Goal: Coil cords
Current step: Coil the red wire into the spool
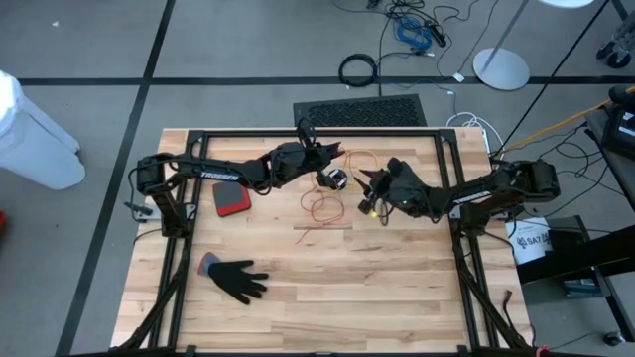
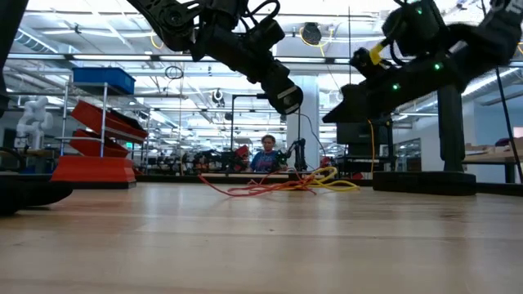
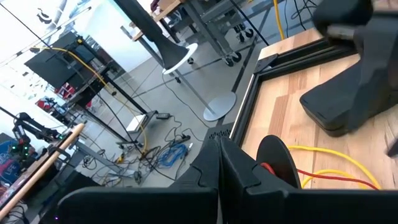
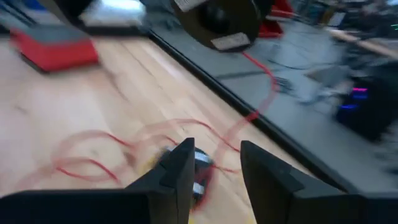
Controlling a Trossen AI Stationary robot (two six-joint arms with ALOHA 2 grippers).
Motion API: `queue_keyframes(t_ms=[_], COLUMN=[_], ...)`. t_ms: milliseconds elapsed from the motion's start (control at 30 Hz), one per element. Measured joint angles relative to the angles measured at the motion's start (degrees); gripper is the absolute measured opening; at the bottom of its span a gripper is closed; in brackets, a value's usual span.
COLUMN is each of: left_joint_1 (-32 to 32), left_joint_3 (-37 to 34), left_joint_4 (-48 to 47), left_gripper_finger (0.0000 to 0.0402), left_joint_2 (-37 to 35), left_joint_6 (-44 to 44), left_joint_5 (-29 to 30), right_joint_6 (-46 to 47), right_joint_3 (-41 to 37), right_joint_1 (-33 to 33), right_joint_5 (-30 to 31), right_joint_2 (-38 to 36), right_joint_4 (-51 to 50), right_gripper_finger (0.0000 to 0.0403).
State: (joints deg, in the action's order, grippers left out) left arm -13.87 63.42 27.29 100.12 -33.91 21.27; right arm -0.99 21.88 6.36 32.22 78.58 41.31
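Observation:
An orange-red cord point(image 1: 322, 205) lies in loose loops on the middle of the table. One strand point(image 4: 264, 81) rises to a black round reel point(image 4: 217, 18) at my left gripper point(image 3: 217, 165), which is shut and held above the table. A yellow cord point(image 3: 336, 160) lies beside the red loops point(image 2: 335, 184). My right gripper point(image 4: 214, 168) is open, well above the table to the right of the loops, pointing toward the table's left. A small grey and yellow piece point(image 4: 200, 169) shows blurred between its fingers; whether they touch it I cannot tell. My left gripper is shut at the black reel's edge point(image 3: 264, 163); its own fingers hide the place of contact. The fingers point nearly level toward the table's right. The reel is lifted clear of the table, and the orange-red cord hangs slack from it down to the loops.
A red and grey pad point(image 1: 231, 200) and a black glove point(image 1: 238, 280) lie on the left half. A black frame rail point(image 1: 317, 133) runs along the far edge, with a dark mat point(image 1: 362, 111) behind it. The near half is bare wood point(image 1: 377, 297) but for the glove.

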Motion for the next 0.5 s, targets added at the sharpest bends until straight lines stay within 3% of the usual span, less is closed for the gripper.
queue_keyframes(t_ms=[200,367,500], left_joint_1=[0.0,0.0,0.0], left_joint_3=[0.0,0.0,0.0], left_joint_4=[0.11,-0.05,-0.17], left_gripper_finger=[0.0,0.0,0.0], left_joint_2=[0.0,0.0,0.0], left_joint_6=[0.02,0.15,0.16], left_joint_5=[-0.06,-0.15,-0.17], right_joint_6=[3.98,4.42,5.96], right_joint_3=[-2.22,-1.91,-1.89], right_joint_1=[8.02,11.65,13.28], right_joint_5=[-15.77,-18.26,-23.73], right_joint_2=[3.81,5.85,7.06], right_joint_4=[7.89,9.63,9.41], right_gripper_finger=[0.0115,0.0115,0.0114])
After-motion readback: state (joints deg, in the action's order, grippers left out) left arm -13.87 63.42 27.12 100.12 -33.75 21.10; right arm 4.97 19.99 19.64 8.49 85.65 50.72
